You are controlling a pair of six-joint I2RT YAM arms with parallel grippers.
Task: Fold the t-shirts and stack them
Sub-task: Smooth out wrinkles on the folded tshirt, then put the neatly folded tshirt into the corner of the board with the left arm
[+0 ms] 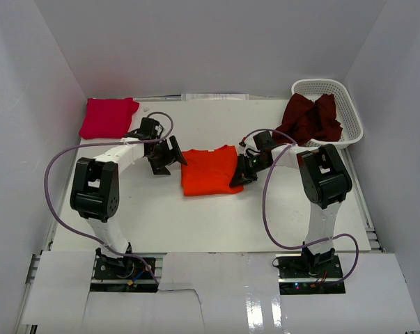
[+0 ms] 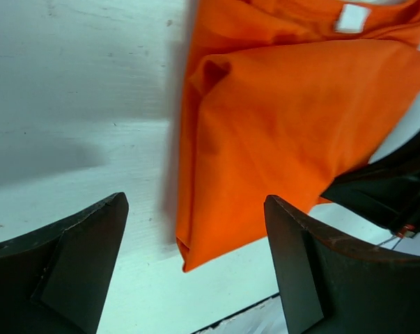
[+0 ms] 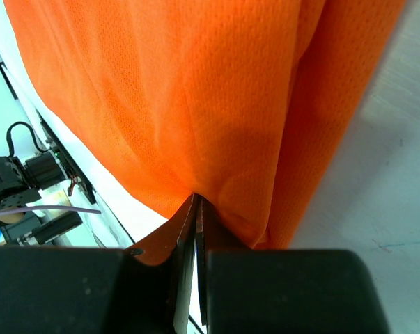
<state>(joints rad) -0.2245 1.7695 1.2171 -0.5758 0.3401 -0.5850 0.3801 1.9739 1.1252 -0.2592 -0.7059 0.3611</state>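
Pinching the right edge of the orange t-shirt (image 1: 208,174) in my right jaws, I keep my left jaws wide open at its left edge.

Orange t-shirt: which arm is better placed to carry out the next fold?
Right, probably. The right tool is shut on the orange t-shirt at its edge, so it can lift the cloth at once. The left tool stands open at the opposite edge, holding nothing.

One orange t-shirt (image 1: 208,172), one magenta t-shirt (image 1: 108,117), one maroon t-shirt (image 1: 310,118), one basket (image 1: 352,120) and two arms (image 1: 95,188) (image 1: 324,177).
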